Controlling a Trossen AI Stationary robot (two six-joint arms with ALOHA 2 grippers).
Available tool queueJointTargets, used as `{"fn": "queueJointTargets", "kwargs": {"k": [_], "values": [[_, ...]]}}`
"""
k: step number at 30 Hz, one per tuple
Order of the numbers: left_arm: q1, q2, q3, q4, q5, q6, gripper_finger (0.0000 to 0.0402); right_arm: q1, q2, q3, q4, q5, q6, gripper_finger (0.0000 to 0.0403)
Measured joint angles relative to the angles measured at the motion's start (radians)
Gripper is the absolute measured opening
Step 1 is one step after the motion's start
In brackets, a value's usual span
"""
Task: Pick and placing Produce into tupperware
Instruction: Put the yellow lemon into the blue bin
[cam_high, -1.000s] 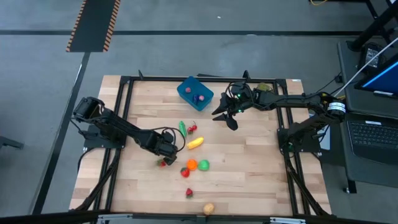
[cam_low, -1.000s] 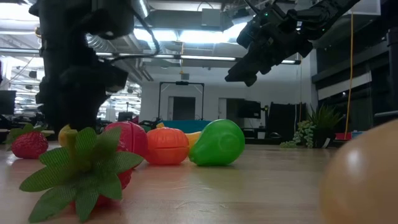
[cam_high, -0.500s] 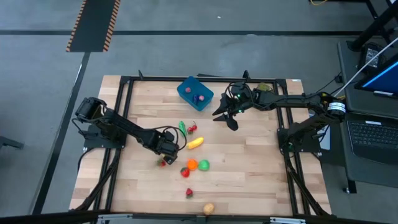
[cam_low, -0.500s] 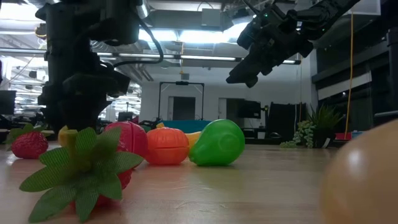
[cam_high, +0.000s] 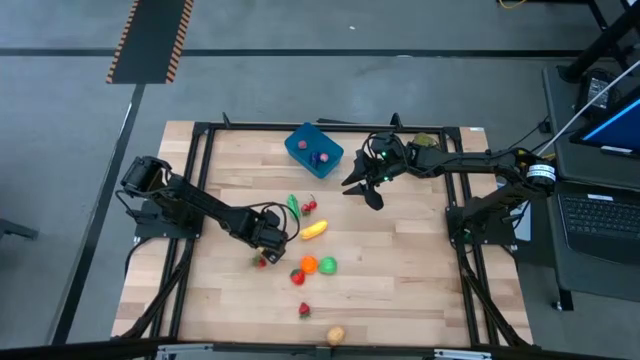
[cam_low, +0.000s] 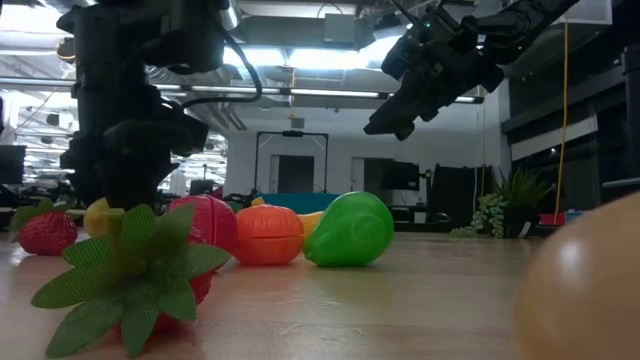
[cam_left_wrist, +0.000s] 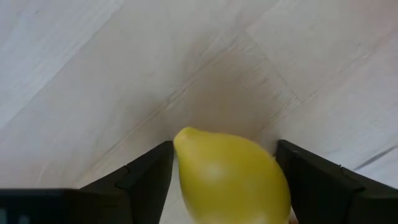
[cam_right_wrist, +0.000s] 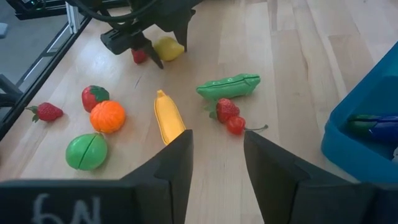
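Observation:
A yellow lemon (cam_left_wrist: 233, 174) lies on the wooden table, and my left gripper (cam_left_wrist: 224, 146) points down over it, open, one finger at each side. My right gripper (cam_high: 365, 190) hangs above the table beside the blue tupperware (cam_high: 313, 150), open with nothing between its fingers. The tupperware holds a purple piece and a red piece. Loose produce lies mid-table: a green pea pod (cam_right_wrist: 229, 86), red cherries (cam_right_wrist: 227, 115), a yellow banana (cam_right_wrist: 169, 118), an orange (cam_right_wrist: 107, 116), a green fruit (cam_right_wrist: 86, 151) and strawberries (cam_right_wrist: 94, 96). My left gripper's fingers (cam_left_wrist: 146, 168) come from above, pointing down, and stand close against the two sides of the lemon (cam_left_wrist: 186, 146), which rests on the table. Whether they touch it I cannot tell.
A small red piece (cam_high: 262, 262) lies just near of the left gripper. Another strawberry (cam_high: 304, 310) and a tan potato (cam_high: 335, 335) lie toward the near edge. A black frame (cam_high: 200, 130) runs around the tabletop.

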Motion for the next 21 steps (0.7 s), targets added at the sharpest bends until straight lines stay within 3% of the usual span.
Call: {"fn": "queueJointTargets", "kwargs": {"k": [13,21], "values": [[0.002,0.001,0.0,-0.014,0.033,-0.006,0.0214,0.0,0.0,0.0,-0.011,0.0,0.0,0.0145],[0.002,0.001,0.0,-0.018,0.039,0.028,0.0212,0.0,0.0,0.0,-0.012,0.0,0.0,0.0145]]}}
